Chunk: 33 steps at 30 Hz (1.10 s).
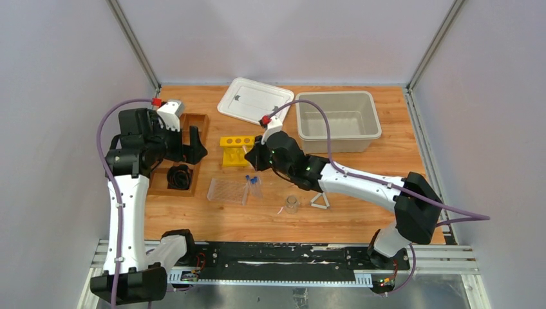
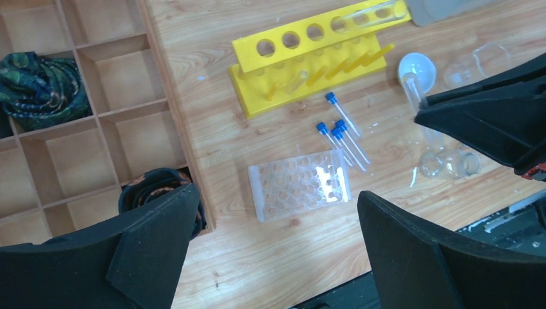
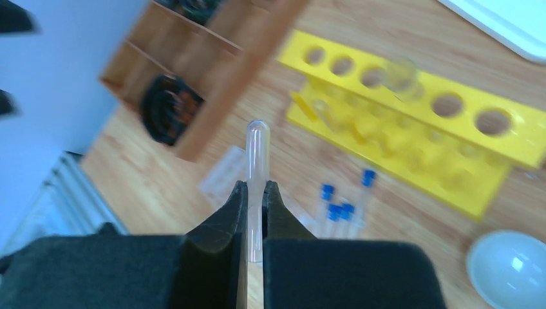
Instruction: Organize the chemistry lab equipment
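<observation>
My right gripper is shut on a clear round-ended test tube, held in the air in front of the yellow rack. Another clear tube stands in one of that rack's holes. Several small blue-capped tubes lie on the table beside the clear plastic rack. A white dome-shaped piece and small glass beakers sit to the right. A small white triangle lies near a beaker. My left gripper hangs open and holds nothing, above the wooden organizer's edge.
A wooden compartment organizer with dark rolled items stands at the left. A grey bin and its white lid sit at the back. The right arm stretches across the table's right half.
</observation>
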{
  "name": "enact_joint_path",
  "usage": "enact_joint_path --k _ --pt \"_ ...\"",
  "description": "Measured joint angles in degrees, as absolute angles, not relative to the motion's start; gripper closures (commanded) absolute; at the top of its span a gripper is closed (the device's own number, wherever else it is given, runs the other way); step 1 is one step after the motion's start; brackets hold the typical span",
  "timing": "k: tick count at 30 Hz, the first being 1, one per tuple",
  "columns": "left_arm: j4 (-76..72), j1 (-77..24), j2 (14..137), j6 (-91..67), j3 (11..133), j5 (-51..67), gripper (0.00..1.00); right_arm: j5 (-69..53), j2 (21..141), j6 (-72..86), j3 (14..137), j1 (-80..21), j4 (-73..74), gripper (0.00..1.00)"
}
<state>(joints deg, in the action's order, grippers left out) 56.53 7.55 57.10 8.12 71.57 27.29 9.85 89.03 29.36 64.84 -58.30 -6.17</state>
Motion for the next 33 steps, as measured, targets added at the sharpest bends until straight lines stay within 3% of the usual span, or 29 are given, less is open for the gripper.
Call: enact_joint_path --k 5,15,28,33 --pt "56.8 7.7 54.9 8.3 71.6 32.1 0.07 6.9 89.1 31.6 67.5 -60.3 -13.5 1.00" --pt "56.8 7.7 53.5 8.1 71.4 45.9 0.38 7.0 91.7 37.3 72.6 -65.1 -26.3 1.00" --pt "57.1 7.7 53.7 7.6 70.6 53.0 0.58 8.3 94.1 40.1 72.9 -66.4 -33.2 1.00" --pt "57.1 7.7 53.9 7.2 70.3 54.3 0.73 8.6 94.4 40.3 73.5 -66.6 -33.7 1.00"
